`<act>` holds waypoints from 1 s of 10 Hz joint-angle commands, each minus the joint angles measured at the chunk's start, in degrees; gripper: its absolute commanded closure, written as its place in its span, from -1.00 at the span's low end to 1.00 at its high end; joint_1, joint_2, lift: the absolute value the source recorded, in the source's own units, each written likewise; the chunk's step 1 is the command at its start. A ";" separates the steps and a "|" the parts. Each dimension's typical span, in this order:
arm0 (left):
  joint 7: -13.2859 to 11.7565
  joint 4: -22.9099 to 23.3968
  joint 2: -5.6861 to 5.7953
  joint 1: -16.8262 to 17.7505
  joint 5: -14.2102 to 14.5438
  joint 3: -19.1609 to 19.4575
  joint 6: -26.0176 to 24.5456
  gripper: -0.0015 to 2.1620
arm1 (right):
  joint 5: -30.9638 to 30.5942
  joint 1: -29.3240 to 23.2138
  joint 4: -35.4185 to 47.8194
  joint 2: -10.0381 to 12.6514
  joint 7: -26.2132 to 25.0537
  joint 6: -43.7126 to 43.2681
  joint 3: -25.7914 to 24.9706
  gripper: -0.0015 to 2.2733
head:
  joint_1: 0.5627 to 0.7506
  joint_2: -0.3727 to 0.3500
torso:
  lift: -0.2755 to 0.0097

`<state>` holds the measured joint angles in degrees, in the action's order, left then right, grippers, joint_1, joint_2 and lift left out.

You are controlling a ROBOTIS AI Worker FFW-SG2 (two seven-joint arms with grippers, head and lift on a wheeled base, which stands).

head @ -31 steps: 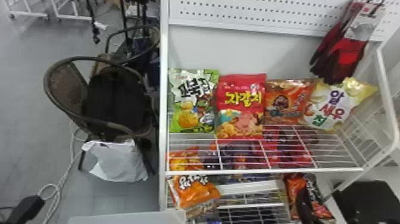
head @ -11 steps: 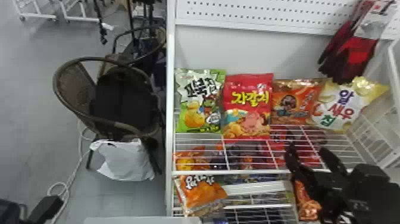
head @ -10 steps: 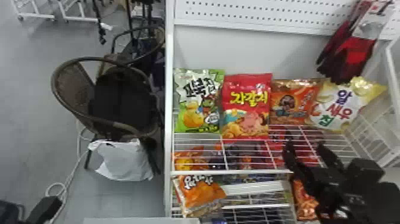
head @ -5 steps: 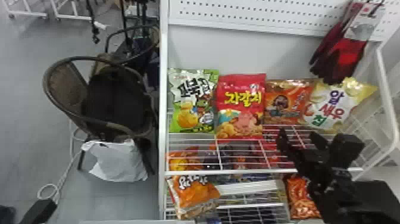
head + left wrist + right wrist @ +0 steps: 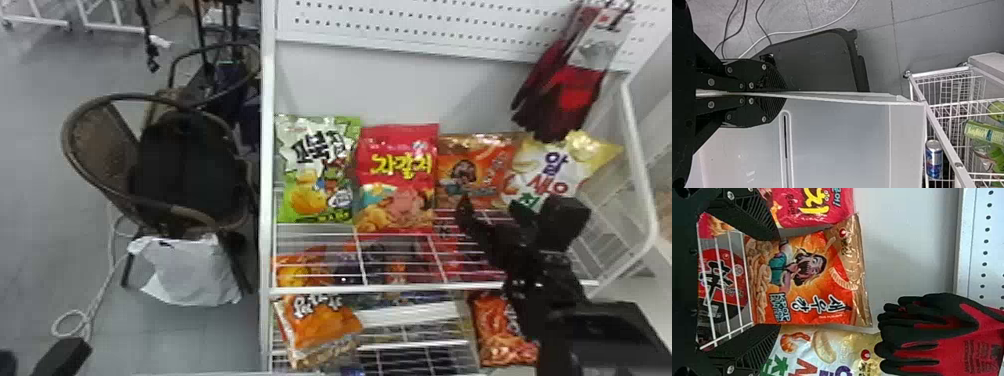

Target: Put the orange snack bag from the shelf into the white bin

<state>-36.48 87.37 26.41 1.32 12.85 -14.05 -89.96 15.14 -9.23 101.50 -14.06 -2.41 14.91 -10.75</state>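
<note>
head view: right pincer (image 5: 490,201) is over the upper wire shelf (image 5: 430,288), fingers apart, nothing gripped. target orange snack bag (image 5: 809,278) is on that shelf, between the red snack bag (image 5: 836,211) and the white-and-yellow snack bag (image 5: 840,348). left pincer (image 5: 785,94) is clamped on the wall of the white bin (image 5: 840,137).

risks, my read: neighbours crowd the target, so an off-centre fingertip could pinch or shove one. likeliest on the white-and-yellow side, that bag's edge is right by a fingertip. slick film could slip out if only the bottom part gets caught; a hard squeeze may crush the snacks. wrong pick possible too, there's a lower orange bag (image 5: 317,325).

edges/room: shelf wires are near the bag's bottom, low fingers could snag. back panel (image 5: 914,258) is behind, going too deep would jam the bag into it. gloves (image 5: 946,333) hang above the white-and-yellow side, a high lift may brush them. out front over the rail looks like the roomiest exit. bin corner is near the wire rack (image 5: 949,145), can't tell if touching.
</note>
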 commanded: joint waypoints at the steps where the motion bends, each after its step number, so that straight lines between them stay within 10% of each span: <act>1: 0.00 -0.18 -0.05 -0.09 -0.10 -0.01 -0.07 0.98 | -0.47 2.82 -1.92 -0.09 -0.49 0.70 0.55 -0.90 | 0.41 -0.51 | 0.94; 10: 0.00 -0.53 -0.49 -0.88 -0.19 0.17 -0.07 0.98 | -3.02 17.06 -17.74 -3.34 -1.45 0.00 4.24 -0.90 | 0.41 -0.56 | 0.94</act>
<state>-36.48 86.89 26.00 0.55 12.65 -13.91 -89.96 12.19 7.04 84.63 -17.22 -3.88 14.99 -6.64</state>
